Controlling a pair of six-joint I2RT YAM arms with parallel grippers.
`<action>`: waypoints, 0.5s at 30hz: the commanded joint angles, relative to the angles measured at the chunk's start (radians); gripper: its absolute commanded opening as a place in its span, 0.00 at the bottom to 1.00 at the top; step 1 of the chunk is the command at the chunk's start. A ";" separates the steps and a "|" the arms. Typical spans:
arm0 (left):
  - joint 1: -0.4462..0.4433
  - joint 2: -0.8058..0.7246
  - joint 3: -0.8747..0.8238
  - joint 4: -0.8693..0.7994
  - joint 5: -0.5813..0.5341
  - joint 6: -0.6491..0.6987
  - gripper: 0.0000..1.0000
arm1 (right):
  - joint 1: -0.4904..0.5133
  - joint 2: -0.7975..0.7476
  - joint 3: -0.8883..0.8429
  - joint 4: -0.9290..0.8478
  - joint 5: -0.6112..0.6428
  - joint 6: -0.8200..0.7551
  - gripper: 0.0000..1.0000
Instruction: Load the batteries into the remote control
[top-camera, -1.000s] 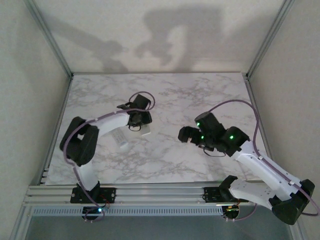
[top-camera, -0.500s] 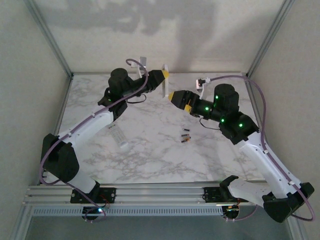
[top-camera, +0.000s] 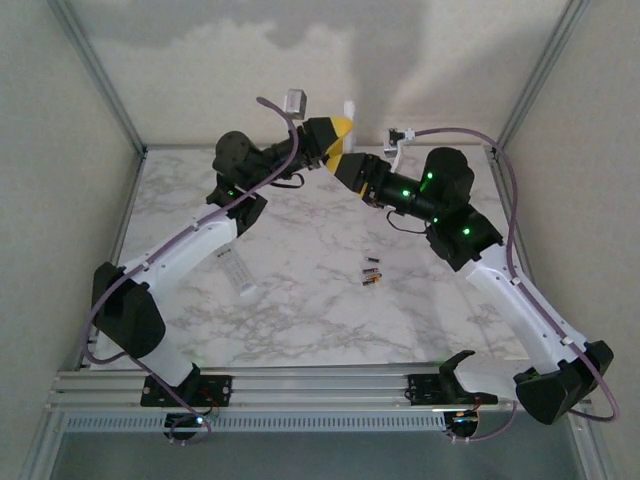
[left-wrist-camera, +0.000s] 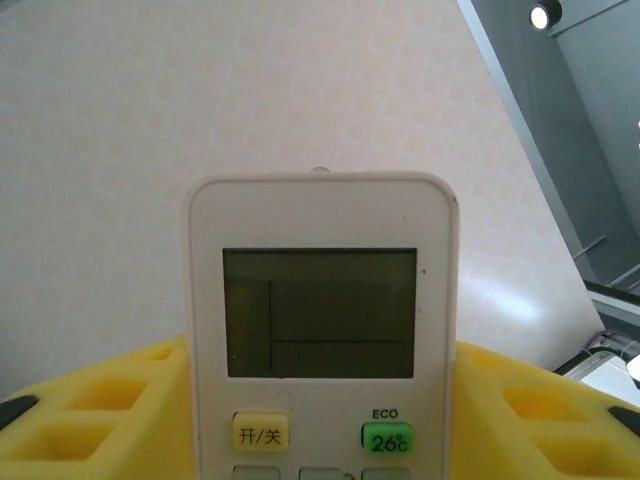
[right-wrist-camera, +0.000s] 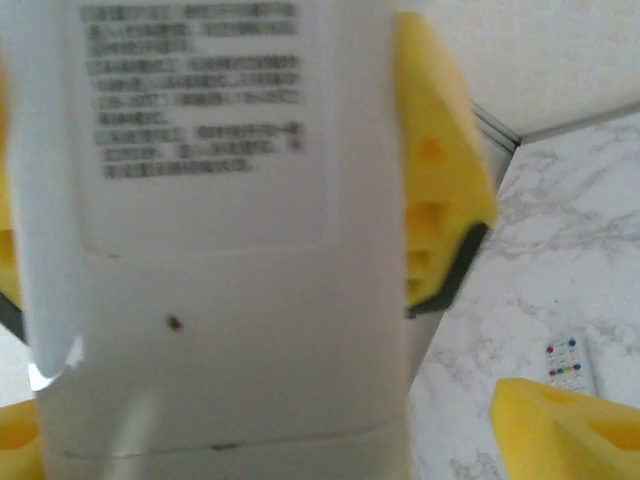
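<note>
Risk first: a mid-air handover. If the left gripper lets go before the right gripper has a firm bite, the display remote drops to the table.

The left fingers are clamped on its two sides, holding it upright. The right fingers stand wide, straddling its back. There's a gap on one side, and contact on the other is hard to judge.

The slim remote and the batteries lie well below both grippers, apart from each other.
</note>
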 joint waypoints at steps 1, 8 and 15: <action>-0.009 0.006 0.024 0.078 0.015 -0.038 0.17 | -0.006 -0.004 0.051 0.045 -0.015 -0.004 0.75; -0.013 -0.006 0.003 -0.023 -0.011 0.043 0.17 | -0.006 0.000 0.073 -0.069 0.020 -0.054 0.51; -0.012 -0.033 0.004 -0.176 -0.044 0.145 0.82 | -0.006 0.010 0.101 -0.220 0.056 -0.166 0.42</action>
